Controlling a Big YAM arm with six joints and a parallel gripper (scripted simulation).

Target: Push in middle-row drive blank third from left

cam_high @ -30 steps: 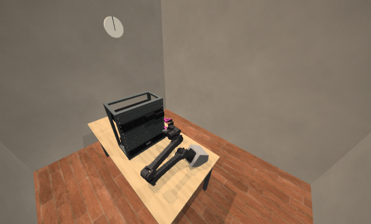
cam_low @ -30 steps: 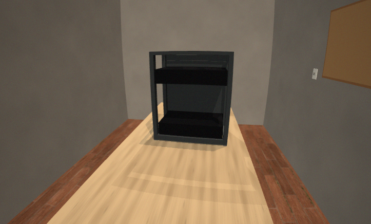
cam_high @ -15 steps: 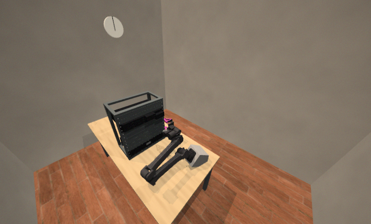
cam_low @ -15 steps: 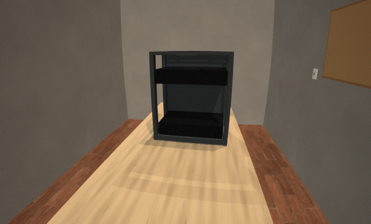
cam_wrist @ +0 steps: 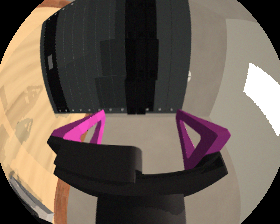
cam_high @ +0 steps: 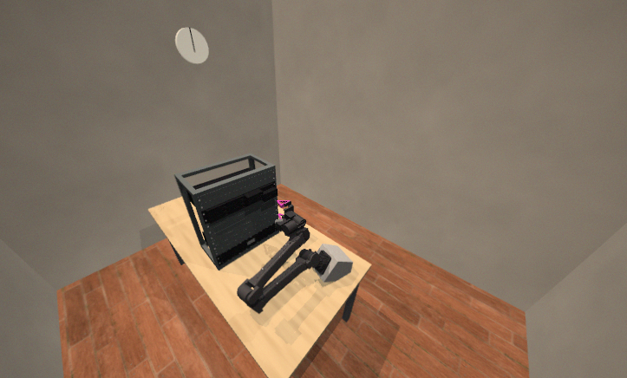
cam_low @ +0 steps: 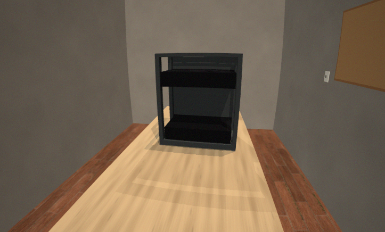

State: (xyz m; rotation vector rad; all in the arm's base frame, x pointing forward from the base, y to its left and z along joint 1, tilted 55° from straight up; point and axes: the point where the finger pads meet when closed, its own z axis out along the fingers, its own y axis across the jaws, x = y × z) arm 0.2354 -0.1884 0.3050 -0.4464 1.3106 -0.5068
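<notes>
The dark grey rack (cam_high: 228,209) stands on the wooden table, its front panel of drive blanks (cam_high: 240,216) facing the arm. In the exterior view I see the rack (cam_low: 198,100) from behind, with two black shelves inside. My gripper (cam_high: 283,209) has magenta fingers and is open and empty. It sits just off the rack's front right edge, at about mid height. In the wrist view the fingers stand wide apart, and the rack front (cam_wrist: 120,50) is a short way ahead, seen turned on its side. I cannot tell the single blanks apart.
The arm's grey base block (cam_high: 335,268) sits on the table near the right edge. The arm's elbow (cam_high: 251,293) rests low over the table in front of the rack. The table edge lies far behind the rack.
</notes>
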